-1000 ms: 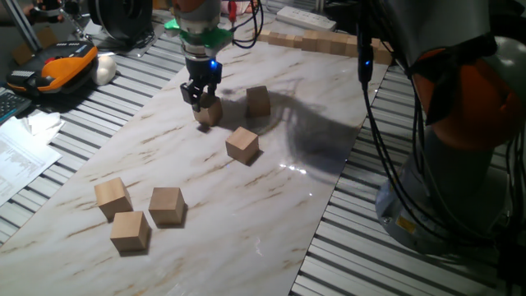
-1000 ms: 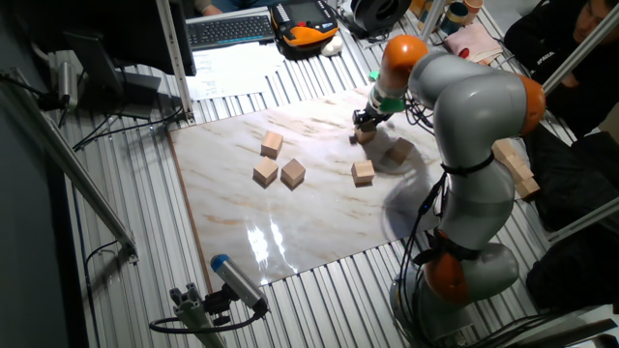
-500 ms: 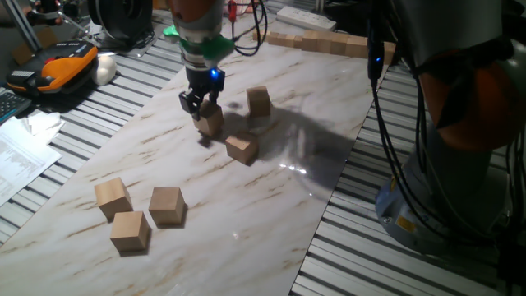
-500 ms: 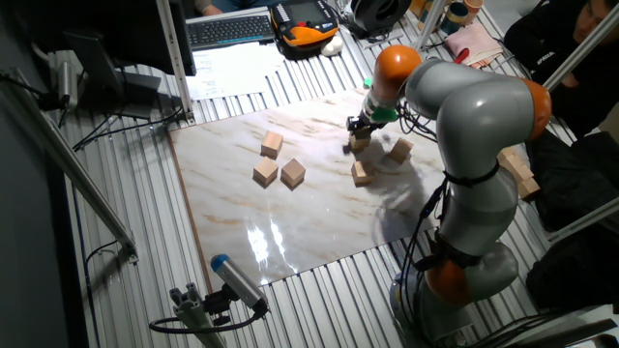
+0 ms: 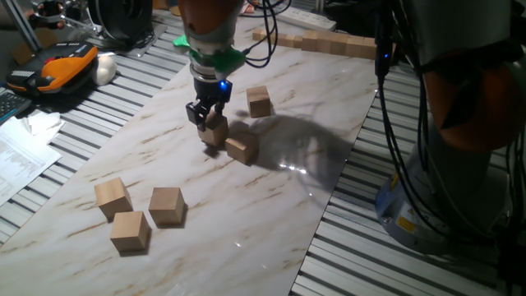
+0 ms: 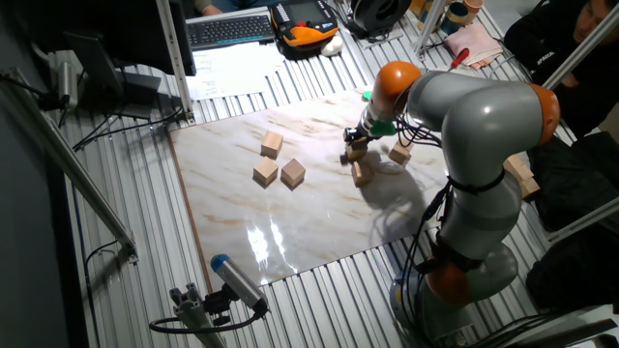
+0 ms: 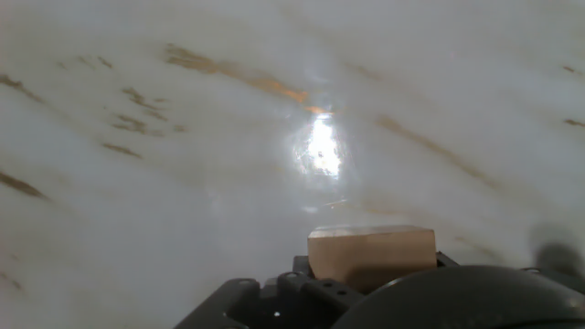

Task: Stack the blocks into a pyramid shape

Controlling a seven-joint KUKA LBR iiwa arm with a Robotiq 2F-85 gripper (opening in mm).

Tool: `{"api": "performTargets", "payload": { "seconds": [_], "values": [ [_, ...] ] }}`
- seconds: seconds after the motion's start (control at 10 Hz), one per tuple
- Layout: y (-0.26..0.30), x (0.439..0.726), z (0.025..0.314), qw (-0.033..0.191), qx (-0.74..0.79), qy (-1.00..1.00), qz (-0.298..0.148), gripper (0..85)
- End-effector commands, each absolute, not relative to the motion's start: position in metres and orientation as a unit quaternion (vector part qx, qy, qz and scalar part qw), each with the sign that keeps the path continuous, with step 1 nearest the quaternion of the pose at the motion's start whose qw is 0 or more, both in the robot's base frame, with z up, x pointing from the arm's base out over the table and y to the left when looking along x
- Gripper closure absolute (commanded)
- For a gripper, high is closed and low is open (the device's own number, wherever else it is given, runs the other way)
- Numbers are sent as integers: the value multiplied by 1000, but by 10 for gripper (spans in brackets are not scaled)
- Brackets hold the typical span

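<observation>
Fingers [image 5: 207, 123] clamped on a block [image 5: 215, 130], carrying it w/ another block [image 5: 242, 149] just beside. Next imo: set it down against that other block.

Light is even and fairly bright in both fixed views. The glossy marble surface [image 5: 164, 156] carries a white glare patch toward four o'clock of centre in one, toward seven o'clock in the other, and the arm's soft shadow [image 5: 316, 144] lies across it. The hand view is hazy and out of focus, with a bright reflection [image 7: 320, 151] just above centre and dark corners.
</observation>
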State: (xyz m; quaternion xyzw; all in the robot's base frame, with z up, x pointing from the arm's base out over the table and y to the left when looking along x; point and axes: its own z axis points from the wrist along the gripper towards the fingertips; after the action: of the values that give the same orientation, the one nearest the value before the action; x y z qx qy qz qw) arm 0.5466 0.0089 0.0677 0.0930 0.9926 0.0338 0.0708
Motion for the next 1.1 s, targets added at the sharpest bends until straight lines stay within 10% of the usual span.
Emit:
{"api": "performTargets", "payload": {
  "seconds": [0.0, 1.0],
  "values": [
    [10, 546, 68, 71, 95, 992, 33, 850],
    [17, 536, 56, 82, 88, 992, 26, 850]
  ]
}}
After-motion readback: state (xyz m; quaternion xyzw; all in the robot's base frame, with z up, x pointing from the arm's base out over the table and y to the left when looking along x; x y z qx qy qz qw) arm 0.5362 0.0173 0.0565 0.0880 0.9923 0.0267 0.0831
